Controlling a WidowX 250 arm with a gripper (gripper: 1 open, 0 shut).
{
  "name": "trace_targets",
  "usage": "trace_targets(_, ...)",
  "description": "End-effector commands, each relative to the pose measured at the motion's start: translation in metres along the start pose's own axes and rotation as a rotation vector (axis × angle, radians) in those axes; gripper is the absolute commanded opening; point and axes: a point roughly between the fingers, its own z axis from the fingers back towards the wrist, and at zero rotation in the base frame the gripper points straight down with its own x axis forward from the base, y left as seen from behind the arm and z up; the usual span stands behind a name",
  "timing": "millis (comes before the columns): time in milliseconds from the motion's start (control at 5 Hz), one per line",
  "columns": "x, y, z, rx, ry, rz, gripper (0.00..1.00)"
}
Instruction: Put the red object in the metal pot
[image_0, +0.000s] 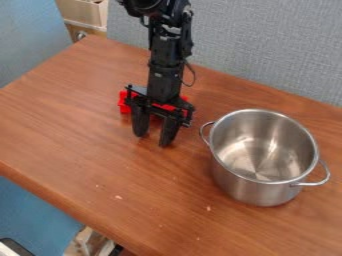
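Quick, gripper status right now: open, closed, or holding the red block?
Gripper: down at the table beside the red object, fingers partly apart; whether it grips the block cannot be told. The metal pot is empty.
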Motion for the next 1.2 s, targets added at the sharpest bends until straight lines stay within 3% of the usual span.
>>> trace_targets(0,0.003,0.006,0.024,0.002,-0.066,0.023,0.00)
trace_targets(200,-0.006,0.002,0.051,0.020,-0.100,0.018,0.00)
trace_targets(400,-0.018,-0.020,0.095,0.043,-0.145,0.005,0.00)
trace_targets(600,-0.020,-0.054,0.127,0.050,-0.185,-0.030,0.00)
trace_targets(800,-0.012,-0.098,0.138,0.054,-0.204,-0.133,0.00)
trace_targets(1000,-0.003,-0.110,0.133,0.050,-0.199,-0.204,0.00)
